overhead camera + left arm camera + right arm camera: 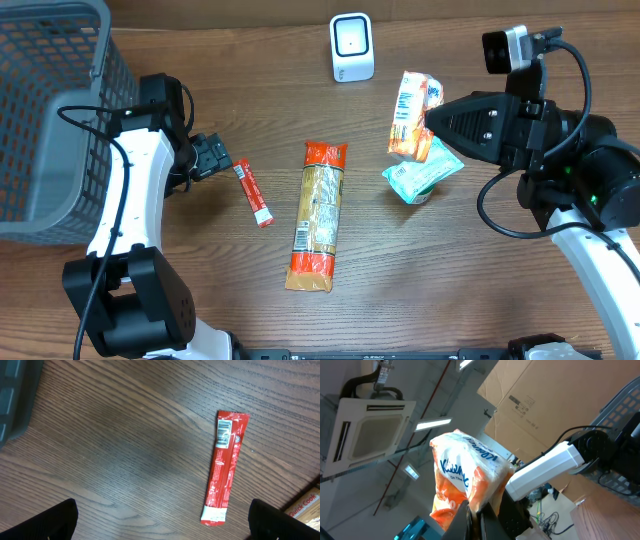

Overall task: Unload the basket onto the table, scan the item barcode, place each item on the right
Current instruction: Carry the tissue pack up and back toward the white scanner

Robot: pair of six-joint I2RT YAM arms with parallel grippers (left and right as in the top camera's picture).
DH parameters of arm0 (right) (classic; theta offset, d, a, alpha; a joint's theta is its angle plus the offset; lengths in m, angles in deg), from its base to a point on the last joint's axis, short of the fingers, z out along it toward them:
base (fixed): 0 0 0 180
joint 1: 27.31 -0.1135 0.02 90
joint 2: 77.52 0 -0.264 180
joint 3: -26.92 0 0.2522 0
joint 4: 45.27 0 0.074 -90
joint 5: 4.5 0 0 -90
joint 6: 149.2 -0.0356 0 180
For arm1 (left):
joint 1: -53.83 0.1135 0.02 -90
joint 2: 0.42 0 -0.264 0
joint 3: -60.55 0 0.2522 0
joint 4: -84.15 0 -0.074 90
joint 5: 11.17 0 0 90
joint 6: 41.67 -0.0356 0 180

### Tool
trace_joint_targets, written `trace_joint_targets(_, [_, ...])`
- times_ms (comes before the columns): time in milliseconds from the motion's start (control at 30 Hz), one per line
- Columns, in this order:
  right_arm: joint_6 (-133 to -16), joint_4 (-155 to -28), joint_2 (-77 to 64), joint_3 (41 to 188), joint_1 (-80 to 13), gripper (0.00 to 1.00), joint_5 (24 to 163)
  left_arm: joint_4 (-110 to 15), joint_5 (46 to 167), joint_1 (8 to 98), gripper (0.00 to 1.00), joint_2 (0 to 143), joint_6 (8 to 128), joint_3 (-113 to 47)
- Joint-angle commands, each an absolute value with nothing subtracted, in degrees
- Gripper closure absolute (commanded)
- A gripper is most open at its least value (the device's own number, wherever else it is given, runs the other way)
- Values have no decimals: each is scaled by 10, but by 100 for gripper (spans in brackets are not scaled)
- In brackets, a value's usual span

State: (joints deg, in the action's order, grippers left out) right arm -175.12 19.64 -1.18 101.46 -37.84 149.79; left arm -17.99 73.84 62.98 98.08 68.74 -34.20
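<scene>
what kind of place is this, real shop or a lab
Most likely a lab mock-up of a checkout: a white scanner and grey basket on a wooden table, and behind the orange packet the right wrist camera sees cardboard sheets and a ceiling air-conditioner.

Open desk lies directly under my left hand, between its fingers. Obstacles: red sachet ahead to the right, basket far left.

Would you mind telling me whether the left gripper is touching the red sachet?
Apart. The left wrist view shows bare table between the red sachet and the open left gripper on both sides.
</scene>
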Motion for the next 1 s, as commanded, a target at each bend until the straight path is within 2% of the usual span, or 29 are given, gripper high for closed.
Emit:
trace_joint_targets(0, [-1831, 202, -18, 1026, -377, 96, 1497, -181, 735, 630, 0, 974, 683, -348])
trace_joint_targets(200, [-1830, 202, -17, 1026, -377, 96, 1525, -180, 735, 630, 0, 974, 683, -348])
trace_joint_targets(433, [-1727, 165, -7, 1025, -377, 96, 1634, -181, 735, 630, 0, 974, 683, -348])
trace_joint_targets(633, [-1556, 28, 16, 1025, -377, 96, 1750, -180, 735, 630, 0, 974, 683, -348])
trace_joint_targets(800, [-1470, -110, 50, 1025, -377, 96, 1736, -181, 735, 630, 0, 974, 683, -348])
trace_joint_targets(967, [-1374, -187, 78, 1025, -380, 96, 1729, -181, 735, 630, 0, 974, 683, -348])
